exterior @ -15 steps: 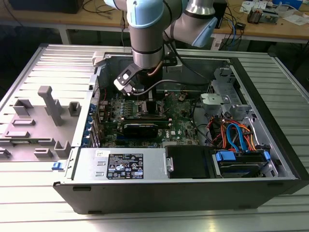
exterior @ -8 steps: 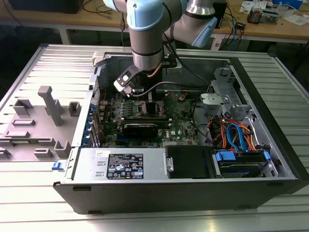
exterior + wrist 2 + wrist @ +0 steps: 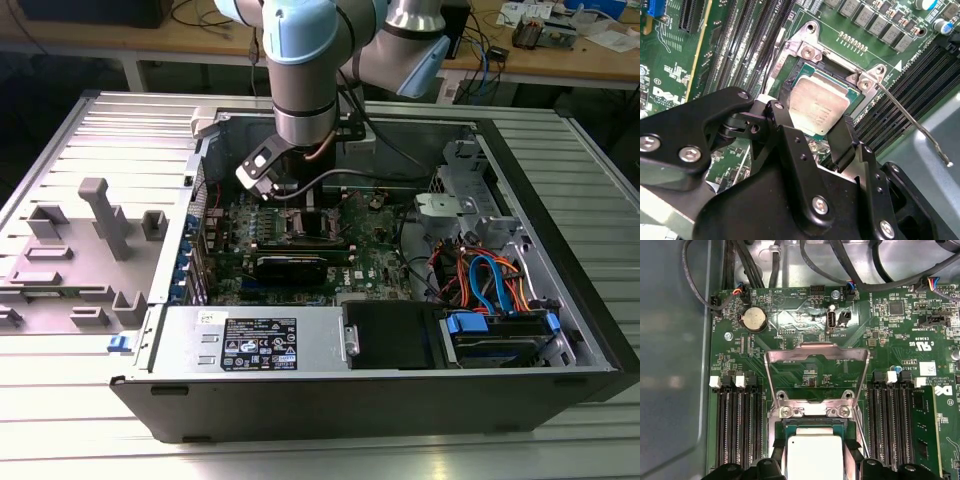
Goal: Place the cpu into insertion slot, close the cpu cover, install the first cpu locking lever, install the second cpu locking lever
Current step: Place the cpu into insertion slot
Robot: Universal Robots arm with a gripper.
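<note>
The cpu (image 3: 820,102) is a silver-topped square chip lying level over the insertion slot (image 3: 807,52) of the green motherboard. My gripper (image 3: 810,117) is shut on the cpu, with one black finger (image 3: 776,112) against each of two opposite edges. In the first wrist view the cpu (image 3: 815,457) sits between the fingertips (image 3: 777,460), just in front of the slot's metal rim (image 3: 812,411). The cpu cover (image 3: 817,354) stands swung open beyond the slot. A thin wire locking lever (image 3: 910,117) lies unlatched beside the socket. In the exterior view the gripper (image 3: 298,205) reaches down into the open computer case.
Long black memory slots (image 3: 737,425) flank the socket on both sides. A black expansion card (image 3: 290,265) lies in front of the socket, with a power supply (image 3: 250,340) nearer still. Coloured cables (image 3: 490,280) fill the case's right end. A grey fixture (image 3: 100,220) stands outside, left.
</note>
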